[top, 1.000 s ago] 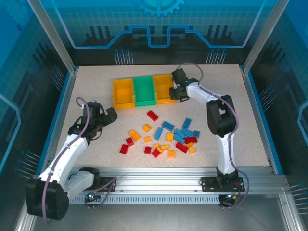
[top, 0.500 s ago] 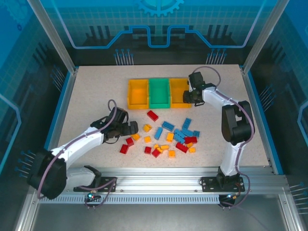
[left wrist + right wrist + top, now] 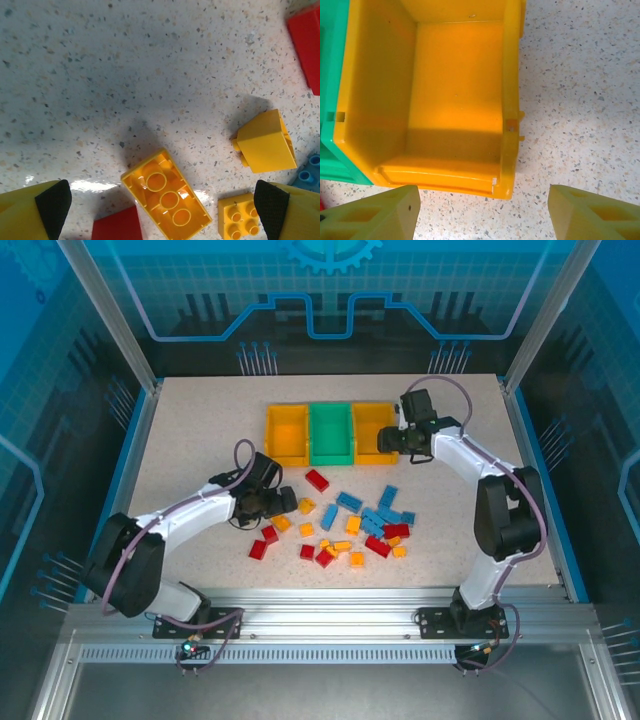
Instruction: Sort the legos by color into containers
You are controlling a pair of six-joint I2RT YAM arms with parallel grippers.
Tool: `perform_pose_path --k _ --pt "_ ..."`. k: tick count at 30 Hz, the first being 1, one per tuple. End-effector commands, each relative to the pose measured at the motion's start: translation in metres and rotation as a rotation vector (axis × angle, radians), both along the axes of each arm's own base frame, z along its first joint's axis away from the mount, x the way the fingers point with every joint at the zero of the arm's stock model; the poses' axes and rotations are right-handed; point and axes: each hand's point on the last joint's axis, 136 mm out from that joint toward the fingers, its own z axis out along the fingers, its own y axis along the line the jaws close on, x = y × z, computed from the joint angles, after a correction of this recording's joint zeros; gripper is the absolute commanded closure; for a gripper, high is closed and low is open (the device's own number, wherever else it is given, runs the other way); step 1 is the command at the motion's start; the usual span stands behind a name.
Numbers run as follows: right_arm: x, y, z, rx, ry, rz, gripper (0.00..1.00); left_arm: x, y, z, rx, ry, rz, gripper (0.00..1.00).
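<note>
Sorting looks barely begun: the bricks (image 3: 345, 525), red, blue and yellow, lie scattered on the table (image 3: 200, 440) just near of the three bins (image 3: 331, 435). The right yellow bin (image 3: 455, 100) is bare inside, and the other two look empty too. The left gripper (image 3: 162, 202) hangs, fingers wide, over an upturned yellow brick (image 3: 165, 194). The right gripper (image 3: 483, 200), fingers apart and holding nothing, hovers at that bin's near wall.

Legos (image 3: 352, 525): red, blue, orange-yellow
Containers (image 3: 331, 433): two yellow-orange, one green
Table (image 3: 200, 440): off-white with dark speckled pattern
</note>
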Motion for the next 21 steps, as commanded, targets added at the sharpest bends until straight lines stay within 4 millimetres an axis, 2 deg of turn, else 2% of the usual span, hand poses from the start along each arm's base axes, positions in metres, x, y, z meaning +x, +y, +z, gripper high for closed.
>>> perform_pose_path --k 1,5,11,17,21 --pt "-0.011 -0.019 0.002 -0.012 0.021 -0.059 0.29 -0.011 -0.006 -0.002 -0.039 0.090 0.082 0.04" --pt "-0.019 -0.036 -0.001 0.002 0.027 -0.117 0.29 -0.013 -0.006 -0.004 -0.045 0.098 0.134 0.07" --pt "-0.031 -0.052 -0.007 0.015 0.034 -0.147 0.27 -0.014 -0.007 -0.012 -0.045 0.135 0.182 0.17" --pt "-0.042 -0.069 -0.014 0.018 0.049 -0.177 0.26 -0.017 -0.007 -0.021 -0.024 0.160 0.204 0.20" --pt "-0.045 -0.073 -0.017 0.034 0.055 -0.174 0.26 -0.013 -0.009 -0.026 -0.014 0.168 0.209 0.22"
